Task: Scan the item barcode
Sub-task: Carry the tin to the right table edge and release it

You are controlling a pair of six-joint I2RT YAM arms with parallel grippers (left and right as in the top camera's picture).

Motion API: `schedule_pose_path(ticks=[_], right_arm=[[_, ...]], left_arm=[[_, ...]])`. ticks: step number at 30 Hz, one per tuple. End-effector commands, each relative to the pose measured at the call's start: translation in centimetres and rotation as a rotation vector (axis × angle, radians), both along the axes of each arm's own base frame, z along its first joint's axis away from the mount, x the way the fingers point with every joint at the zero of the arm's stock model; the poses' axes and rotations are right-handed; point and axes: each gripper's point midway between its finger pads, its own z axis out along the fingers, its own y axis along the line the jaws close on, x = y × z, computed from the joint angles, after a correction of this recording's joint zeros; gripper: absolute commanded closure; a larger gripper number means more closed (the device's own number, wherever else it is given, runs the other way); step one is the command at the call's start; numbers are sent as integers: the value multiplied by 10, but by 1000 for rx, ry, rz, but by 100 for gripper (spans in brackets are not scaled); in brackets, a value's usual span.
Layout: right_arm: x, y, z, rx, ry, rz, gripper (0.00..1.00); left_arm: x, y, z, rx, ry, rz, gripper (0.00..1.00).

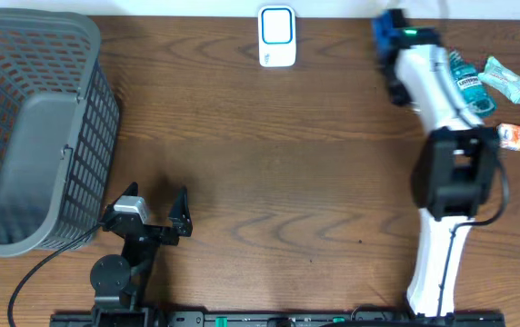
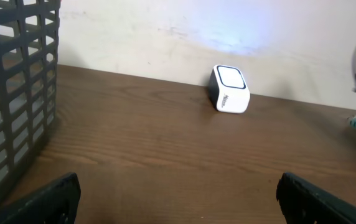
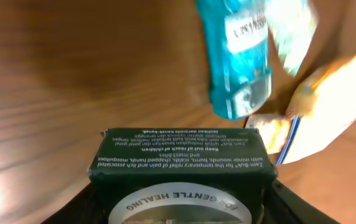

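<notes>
My right hand (image 3: 179, 198) gripped the dark green box (image 3: 178, 163) at the bottom centre of the wrist view, its long axis left to right, print upside down. My left hand (image 1: 157, 198) stood spread and empty, lower left overhead.

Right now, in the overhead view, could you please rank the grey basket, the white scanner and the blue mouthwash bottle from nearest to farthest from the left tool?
1. Nearest: grey basket, just to the left of the left tool.
2. Next: white scanner, at the table's far edge, middle.
3. Farthest: blue mouthwash bottle, far right.
</notes>
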Motion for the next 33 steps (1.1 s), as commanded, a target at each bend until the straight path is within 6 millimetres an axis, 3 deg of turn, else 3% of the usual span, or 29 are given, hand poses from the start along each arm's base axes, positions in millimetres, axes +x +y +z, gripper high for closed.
schedule_pose_path(ticks=[1, 4, 5, 6, 7, 8, 12, 14, 18, 23, 28, 33], right_arm=[[-24, -51, -32, 66, 27, -152, 53], [-41, -90, -41, 76, 1, -284, 51], [-47, -103, -42, 78, -16, -341, 45], [-52, -112, -42, 83, -28, -379, 35], [-55, -118, -43, 103, -36, -406, 8], [-58, -121, -43, 145, -41, -423, 1], [-59, -113, -29, 330, -94, -483, 1], [-56, -105, -10, 394, -134, -491, 1], [-51, -80, 49, 520, -253, -439, 1], [-64, -37, 158, 684, -470, -311, 1], [-106, 4, 253, 788, -656, -173, 1], [-153, 19, 320, 747, -832, -81, 1]], left_arm=[[-1, -1, -15, 9, 41, -9, 2], [-1, -1, -15, 9, 41, -9, 2], [-1, -1, -15, 9, 41, -9, 2], [-1, -1, -15, 9, 40, -9, 2], [-1, -1, -15, 9, 40, -9, 2], [-1, -1, -15, 9, 41, -9, 2], [-1, -1, -15, 9, 40, -9, 2], [-1, -1, -15, 9, 41, -9, 2], [-1, -1, -15, 9, 40, -9, 2], [-1, -1, -15, 9, 41, -9, 2], [-1, -1, -15, 9, 41, -9, 2], [-1, -1, -15, 9, 40, -9, 2]])
